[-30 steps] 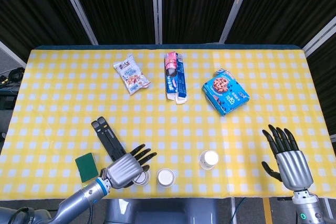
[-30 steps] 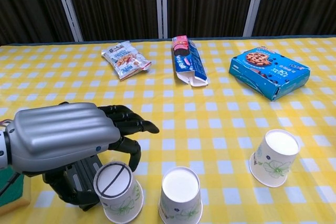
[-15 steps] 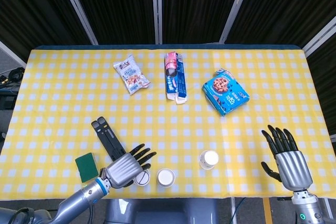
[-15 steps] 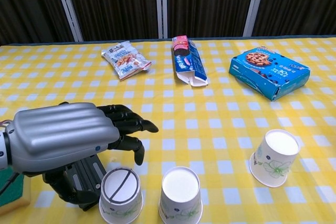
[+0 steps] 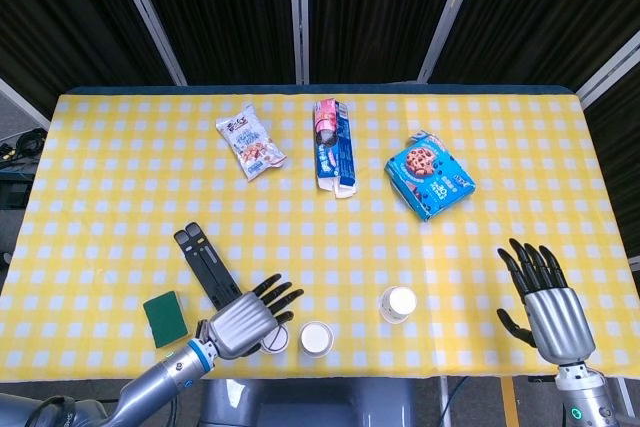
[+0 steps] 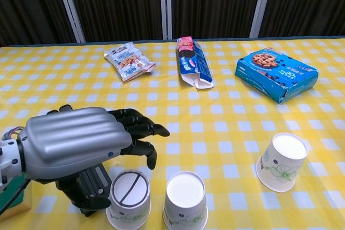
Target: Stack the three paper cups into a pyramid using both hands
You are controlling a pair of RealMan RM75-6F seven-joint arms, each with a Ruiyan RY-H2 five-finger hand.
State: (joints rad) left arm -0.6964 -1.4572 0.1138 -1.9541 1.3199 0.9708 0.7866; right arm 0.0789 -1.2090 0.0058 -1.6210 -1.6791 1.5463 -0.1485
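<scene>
Three white paper cups with a green leaf print stand near the front edge. The left cup (image 6: 129,193) (image 5: 275,340) has a line drawn across its top. The middle cup (image 6: 185,199) (image 5: 316,338) stands close beside it. The right cup (image 6: 281,163) (image 5: 398,304) stands apart. My left hand (image 6: 81,144) (image 5: 245,319) hovers just behind and above the left cup with its fingers spread forward and its thumb curled down near the cup's rim. It grips nothing. My right hand (image 5: 545,312) is held up, open and empty, far right of the cups.
A black folding stand (image 5: 203,259) lies under my left hand, with a green sponge (image 5: 165,318) to its left. At the back lie a snack bag (image 6: 128,61), a biscuit carton (image 6: 193,63) and a blue cookie box (image 6: 276,74).
The left cup has shifted right, closer to the middle cup, and now tips slightly to the right. My left hand has drifted slightly right with it. The right hand has barely moved.
</scene>
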